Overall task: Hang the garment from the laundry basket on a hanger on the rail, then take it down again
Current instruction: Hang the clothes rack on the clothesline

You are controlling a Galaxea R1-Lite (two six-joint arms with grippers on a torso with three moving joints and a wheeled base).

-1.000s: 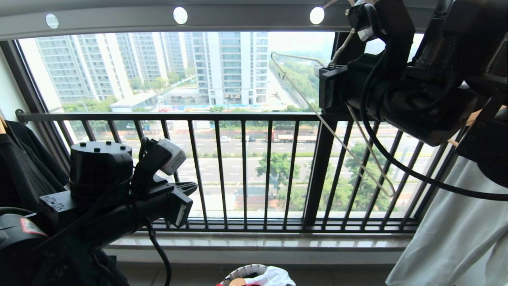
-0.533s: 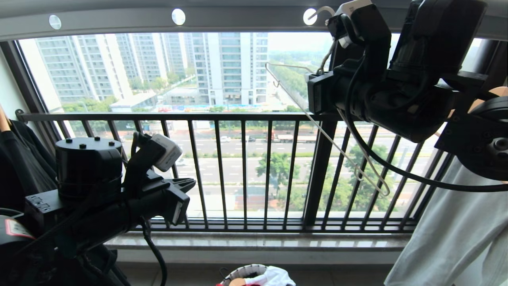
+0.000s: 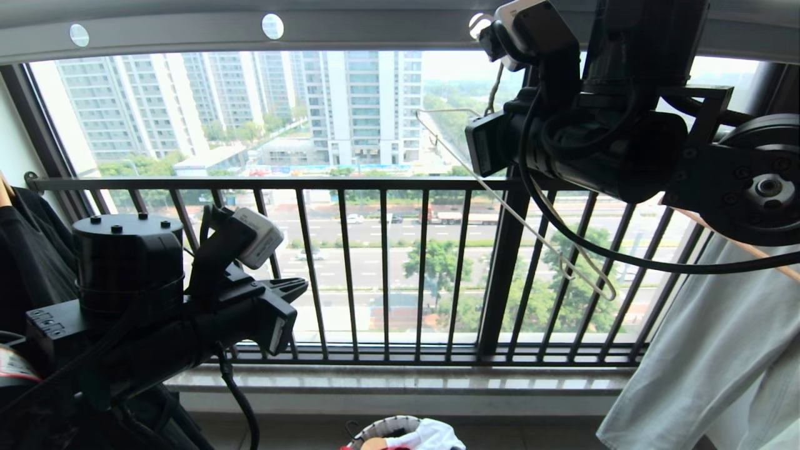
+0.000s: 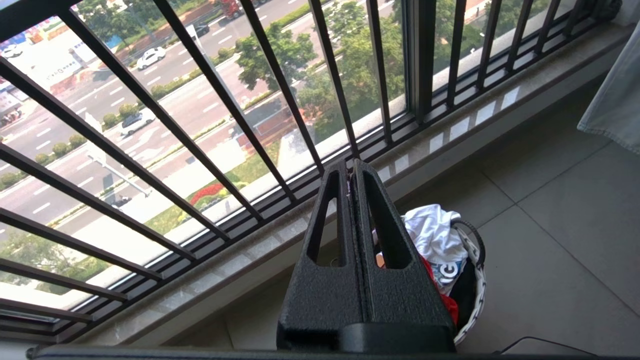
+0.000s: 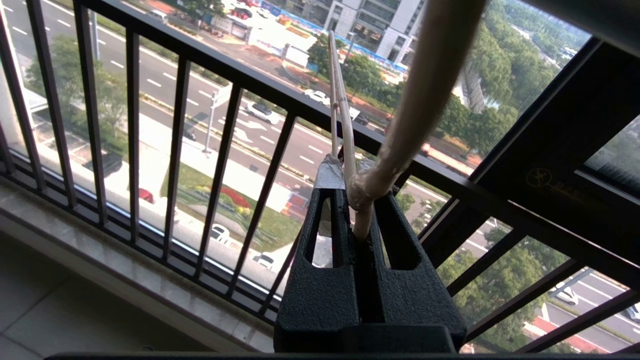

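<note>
My right gripper (image 5: 352, 192) is shut on the neck of the cream wire hanger (image 5: 340, 115), high up by the window. In the head view the hanger (image 3: 519, 219) slants down from the raised right arm just under the grey rail (image 3: 375, 28). The arm hides the top of its hook. Nothing hangs on the hanger. The red garment (image 4: 447, 302) lies in the laundry basket (image 4: 475, 295) on the floor, partly under a white cloth. My left gripper (image 4: 350, 167) is shut and empty, held low at the left above the basket (image 3: 375, 431).
The black window railing (image 3: 384, 184) runs across behind the hanger. A pale grey garment (image 3: 700, 350) hangs at the right on a wooden hanger (image 3: 750, 250). A black garment (image 3: 31, 250) hangs at the far left. A stone sill (image 3: 406, 381) runs below the railing.
My right arm has swung to the left and tilted, carrying the hanger left with it. The left arm has hardly moved.
</note>
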